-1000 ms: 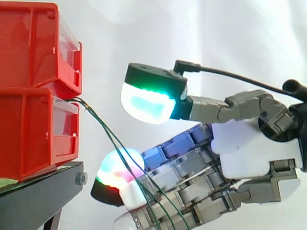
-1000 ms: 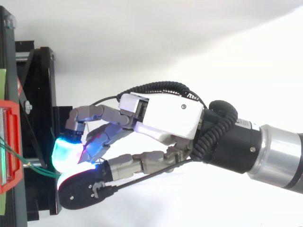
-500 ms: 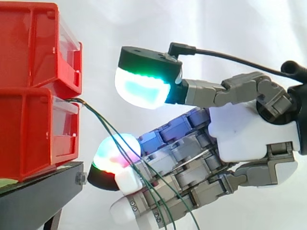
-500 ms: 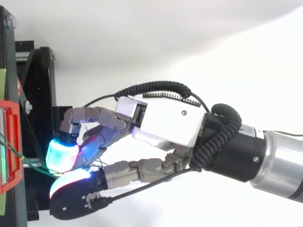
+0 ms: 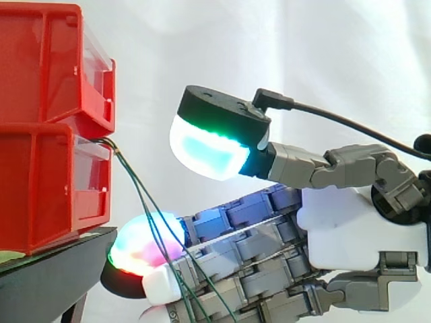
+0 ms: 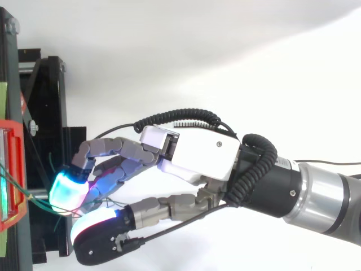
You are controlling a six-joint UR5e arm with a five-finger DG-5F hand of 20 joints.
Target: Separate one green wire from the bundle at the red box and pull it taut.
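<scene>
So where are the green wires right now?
In the side view, the green wires come out at the left between the two stacked red bins and slant down to the right across the fingers of the hand.

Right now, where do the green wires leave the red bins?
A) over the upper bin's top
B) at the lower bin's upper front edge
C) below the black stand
B: the green wires emerge at the lower bin front lip, then slope down past the fingers.

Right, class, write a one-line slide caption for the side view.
Robot hand facing stacked red bins, green wires trailing from the bins down across its fingers, thumb held apart above.
</scene>
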